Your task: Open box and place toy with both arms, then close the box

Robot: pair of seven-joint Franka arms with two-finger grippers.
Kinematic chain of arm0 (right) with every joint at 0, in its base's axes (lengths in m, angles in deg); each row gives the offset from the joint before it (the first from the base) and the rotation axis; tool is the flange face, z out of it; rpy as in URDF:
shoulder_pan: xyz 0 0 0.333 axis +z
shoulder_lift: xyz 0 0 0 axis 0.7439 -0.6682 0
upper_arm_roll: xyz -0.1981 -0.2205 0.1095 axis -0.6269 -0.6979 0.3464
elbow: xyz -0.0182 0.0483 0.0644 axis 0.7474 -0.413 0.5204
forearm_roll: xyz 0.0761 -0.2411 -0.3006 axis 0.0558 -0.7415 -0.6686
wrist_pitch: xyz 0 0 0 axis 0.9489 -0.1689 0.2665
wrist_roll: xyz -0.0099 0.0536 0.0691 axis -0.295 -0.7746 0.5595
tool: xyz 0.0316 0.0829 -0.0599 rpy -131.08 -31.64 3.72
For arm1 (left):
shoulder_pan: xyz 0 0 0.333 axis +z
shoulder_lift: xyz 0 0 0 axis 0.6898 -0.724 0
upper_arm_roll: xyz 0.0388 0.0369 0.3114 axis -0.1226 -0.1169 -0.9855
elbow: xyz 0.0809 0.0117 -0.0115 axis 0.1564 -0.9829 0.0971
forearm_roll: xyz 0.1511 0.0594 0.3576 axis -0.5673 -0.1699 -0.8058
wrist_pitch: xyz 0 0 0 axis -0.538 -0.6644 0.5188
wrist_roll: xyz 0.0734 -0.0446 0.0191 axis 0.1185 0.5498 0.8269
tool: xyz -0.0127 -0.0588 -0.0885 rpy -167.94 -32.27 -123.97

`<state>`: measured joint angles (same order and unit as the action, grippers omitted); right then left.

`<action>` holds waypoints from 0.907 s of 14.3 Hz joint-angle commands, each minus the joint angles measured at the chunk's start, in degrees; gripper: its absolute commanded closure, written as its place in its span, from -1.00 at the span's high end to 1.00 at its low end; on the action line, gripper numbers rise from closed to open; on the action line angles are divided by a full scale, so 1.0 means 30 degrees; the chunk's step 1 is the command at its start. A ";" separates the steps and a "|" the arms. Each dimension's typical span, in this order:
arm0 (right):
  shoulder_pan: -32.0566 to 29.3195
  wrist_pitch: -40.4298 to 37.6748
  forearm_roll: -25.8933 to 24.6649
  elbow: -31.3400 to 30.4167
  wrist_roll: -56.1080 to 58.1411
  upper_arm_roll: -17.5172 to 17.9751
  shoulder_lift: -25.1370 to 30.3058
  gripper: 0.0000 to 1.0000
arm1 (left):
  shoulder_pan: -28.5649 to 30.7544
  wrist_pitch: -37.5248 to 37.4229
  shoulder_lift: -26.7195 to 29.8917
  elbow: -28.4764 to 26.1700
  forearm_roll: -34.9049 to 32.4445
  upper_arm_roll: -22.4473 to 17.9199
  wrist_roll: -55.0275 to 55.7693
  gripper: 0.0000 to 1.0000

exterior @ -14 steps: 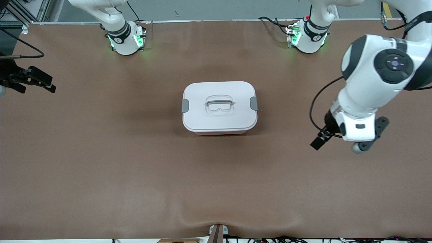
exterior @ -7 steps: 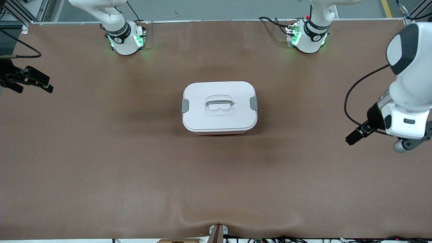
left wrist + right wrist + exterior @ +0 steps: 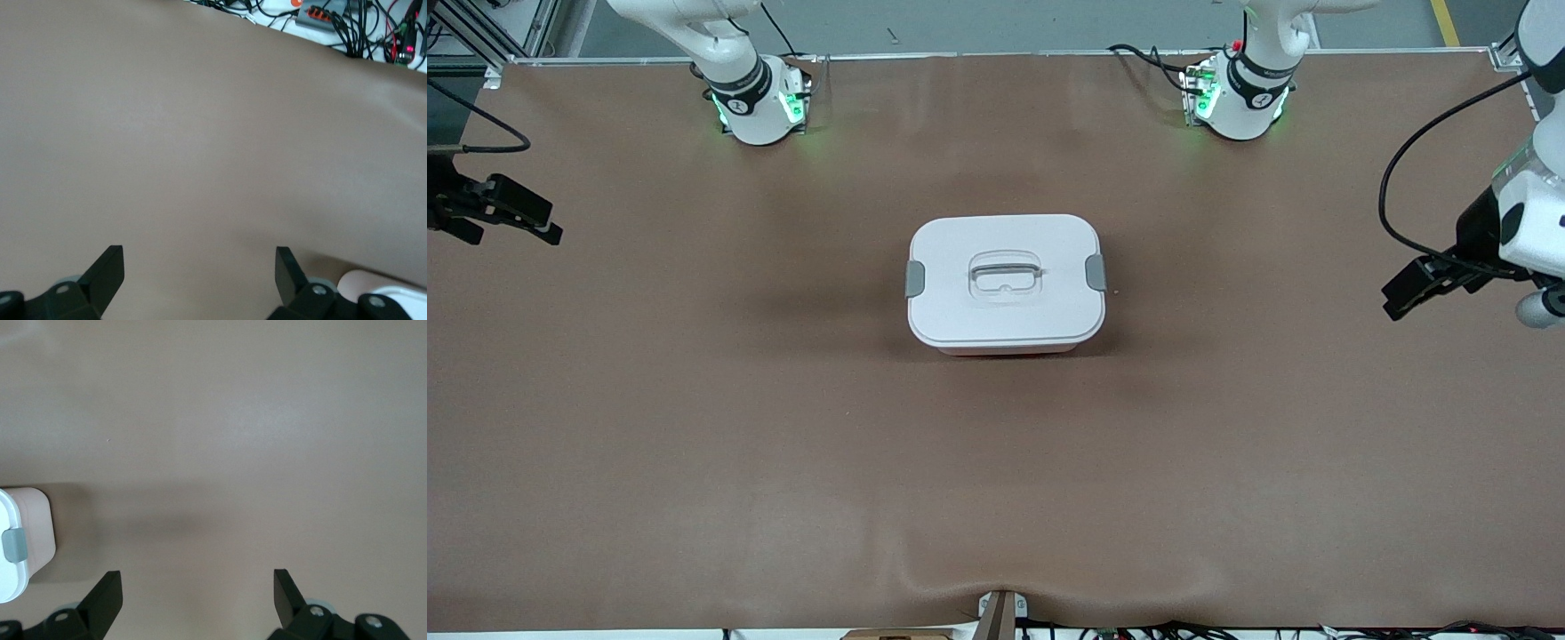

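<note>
Box [image 3: 1006,283] at table [image 3: 694,444] centre, lid on, both grey clips down; long axis running 3 to 9 o'clock, handle slot along it. Left gripper [image 3: 199,283] over bare mat toward 3 o'clock, fingers spread wide, holding nothing. Right gripper [image 3: 197,603] toward 9 o'clock, likewise spread, empty.

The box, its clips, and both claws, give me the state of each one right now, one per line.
box: closed, standing upright at the middle of the table, nothing touching it.
lid: seated flat on the box, handle lying in its recess.
grey side clips: both sit against the lid's ends.
left claw: open, empty, over bare table at the left arm's end.
right claw: open, empty, over bare table at the right arm's end.
</note>
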<state>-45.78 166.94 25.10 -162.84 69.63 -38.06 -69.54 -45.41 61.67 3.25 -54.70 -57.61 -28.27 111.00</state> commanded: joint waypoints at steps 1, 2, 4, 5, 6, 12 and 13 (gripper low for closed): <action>-0.0031 -0.0084 -0.0004 0.0178 -0.0309 0.0196 0.0081 1.00 | -0.0045 -0.1344 0.1342 -0.0815 0.1744 -0.1114 -0.1926 1.00; -0.0030 -0.0055 -0.0004 0.0178 -0.0309 0.0226 0.0081 1.00 | -0.0104 -0.1406 0.1666 -0.1079 0.2275 -0.1614 -0.2105 1.00; -0.0059 -0.0113 -0.0004 0.0178 -0.0309 0.0197 0.0081 1.00 | -0.0192 -0.1639 0.2688 -0.1926 0.2339 -0.1882 -0.3215 1.00; -0.0059 -0.0084 -0.0004 0.0178 -0.0309 0.0226 0.0081 1.00 | -0.0192 -0.1757 0.3361 -0.2598 0.2339 -0.1911 -0.3249 1.00; -0.0030 -0.0055 -0.0004 0.0178 -0.0309 0.0226 0.0081 1.00 | -0.0221 -0.1758 0.3948 -0.3127 0.2223 -0.1912 -0.3423 1.00; -0.0118 -0.0054 -0.0004 0.0178 -0.0309 0.0226 0.0081 1.00 | -0.0221 -0.1729 0.4159 -0.3250 0.1578 -0.1941 -0.6236 1.00; -0.0089 -0.0054 -0.0004 0.0178 -0.0309 0.0197 0.0081 1.00 | -0.0221 -0.1729 0.4101 -0.3163 0.1636 -0.1941 -0.6266 1.00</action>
<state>-45.70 167.02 25.10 -162.79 69.63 -37.83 -69.54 -45.75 56.12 14.99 -63.62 -51.91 -33.77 93.56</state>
